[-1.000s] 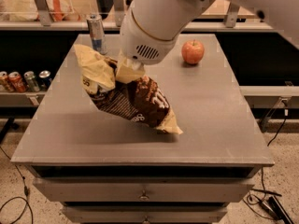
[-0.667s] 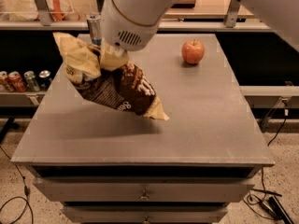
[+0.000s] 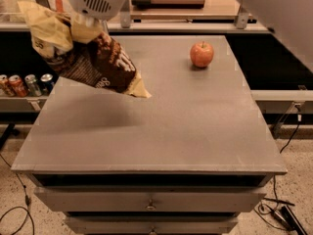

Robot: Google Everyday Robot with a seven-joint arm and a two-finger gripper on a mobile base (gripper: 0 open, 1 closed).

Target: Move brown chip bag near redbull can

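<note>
The brown chip bag (image 3: 98,62) hangs in the air above the table's back left part, tilted, with one cream-yellow end up by the gripper and the other pointing down to the right. My gripper (image 3: 84,27) is at the top left of the camera view, shut on the bag's upper end. The bag's shadow lies on the grey table (image 3: 195,131) below it. The redbull can is hidden behind the gripper and the bag.
A red apple (image 3: 201,54) sits on the table's back right part. A row of short cans (image 3: 24,84) stands on a low shelf left of the table. Drawers (image 3: 151,204) are under the tabletop. Cables lie on the floor on both sides.
The gripper has lifted the chip bag off the table and carried it left and toward the back left corner. The redbull can, seen earlier, is now covered.
</note>
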